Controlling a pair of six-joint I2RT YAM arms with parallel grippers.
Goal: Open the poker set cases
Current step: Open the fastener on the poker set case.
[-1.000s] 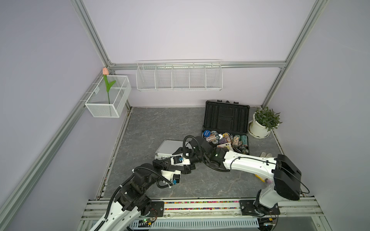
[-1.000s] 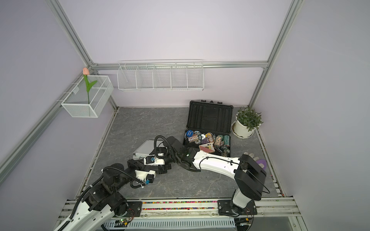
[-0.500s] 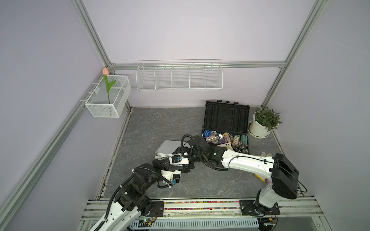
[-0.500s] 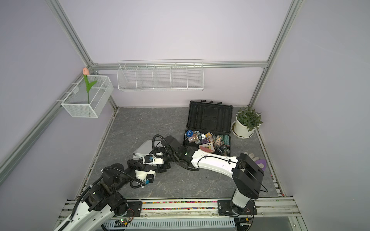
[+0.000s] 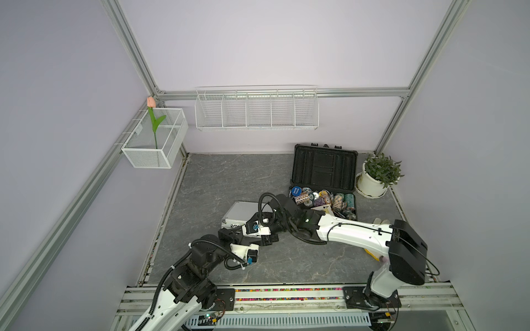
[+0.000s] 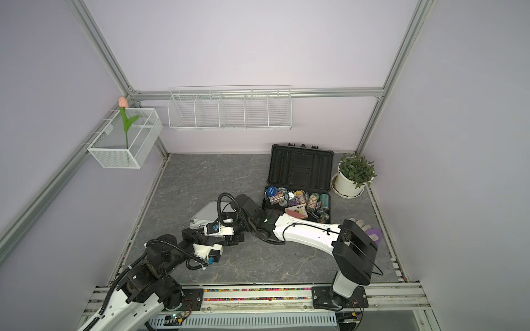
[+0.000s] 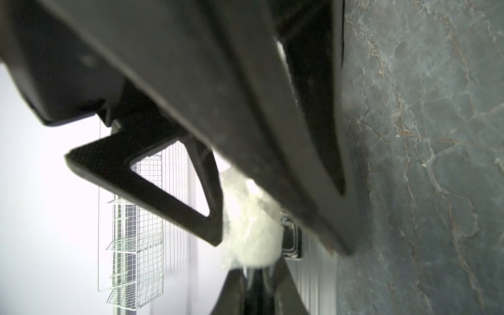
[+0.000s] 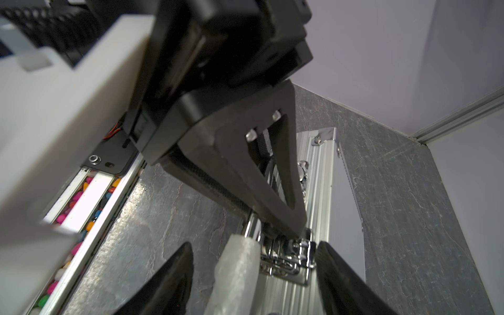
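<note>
At the back right of the table [image 5: 229, 177] the big black case [image 5: 324, 169] stands already open, its lid upright and the chips [image 5: 324, 199] showing, and nothing has changed there. Nearer to me the small silver case [image 5: 241, 210] still lies flat with its lid down, so I judge that half of the task remains. What changed in the last second is small: the right arm has slid a little toward the silver case. The right gripper [image 8: 253, 248] has also narrowed, though its jaws are still apart, one on each side of the white handle of a thing in the left gripper. The left gripper [image 8: 285, 227] is nearly closed, holding that thing by its metal end. I think the next move is to pinch this handle, because the right jaws are already around it.
</note>
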